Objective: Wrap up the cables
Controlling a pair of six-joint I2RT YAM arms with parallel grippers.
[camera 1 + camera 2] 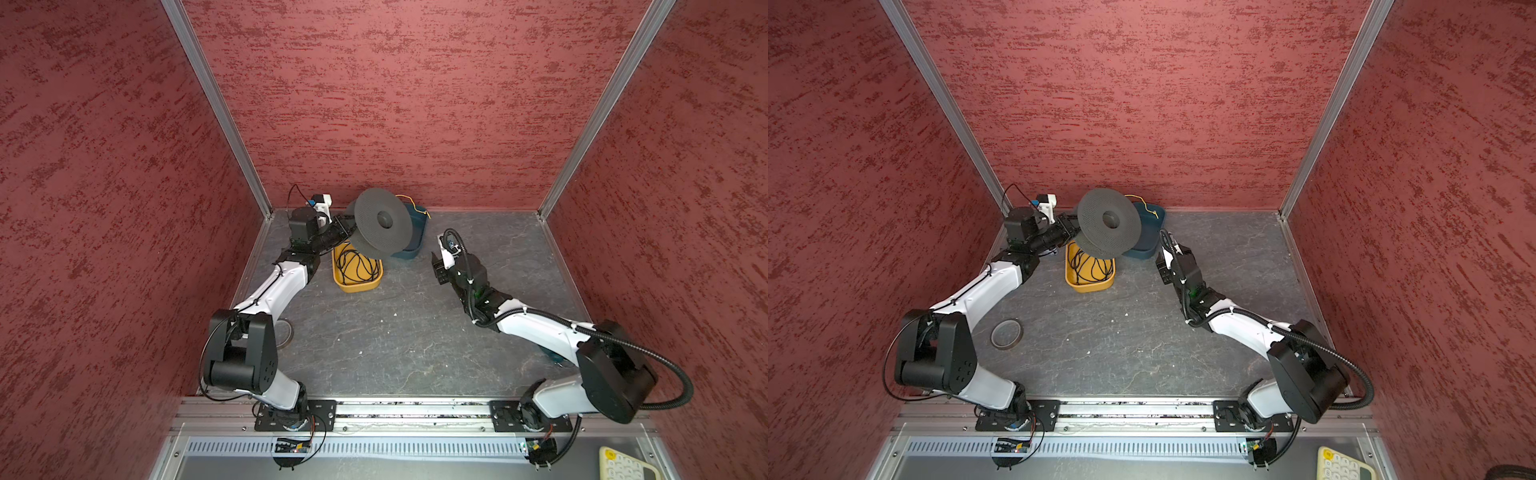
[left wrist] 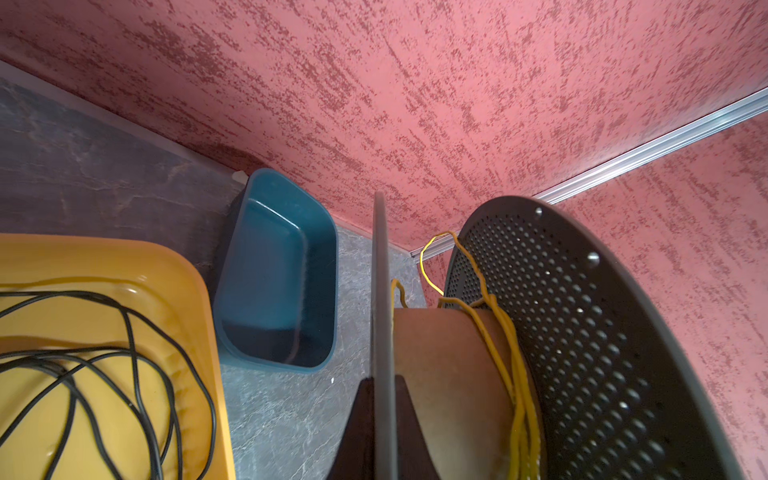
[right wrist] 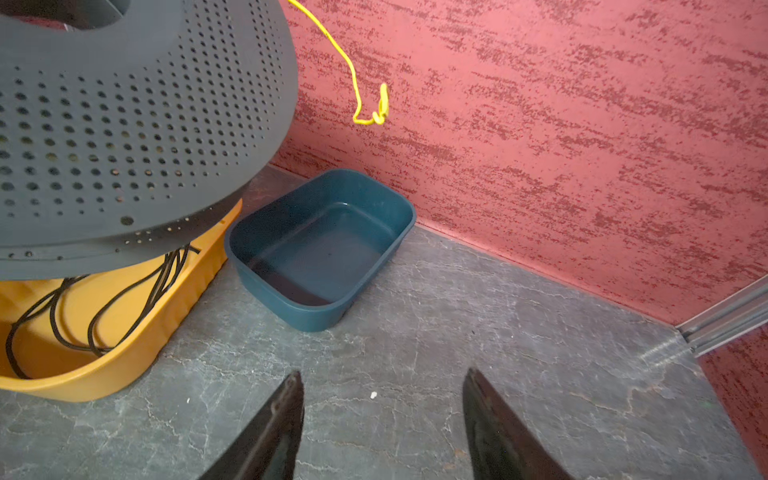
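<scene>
A dark grey perforated spool (image 1: pixel 382 224) with a brown core (image 2: pixel 449 374) hangs tilted over the back of the table. My left gripper (image 2: pixel 382 378) is shut on the thin edge of one flange (image 2: pixel 380 291). The cables are a thin yellow wire (image 2: pixel 511 353) with a few turns round the core. Its loose end (image 3: pixel 353 70) dangles free beyond the spool, above the blue bin, in both top views (image 1: pixel 411 203) (image 1: pixel 1142 203). My right gripper (image 3: pixel 382 374) is open and empty, raised over the table to the right of the spool (image 1: pixel 436 262).
An empty blue bin (image 3: pixel 316 320) stands against the back wall, partly under the spool. Beside it, a yellow tray (image 1: pixel 357 286) holds a loose black cord (image 1: pixel 357 266). A tape roll (image 1: pixel 1006 333) lies by the left arm. A calculator (image 1: pixel 623 463) sits at the front right.
</scene>
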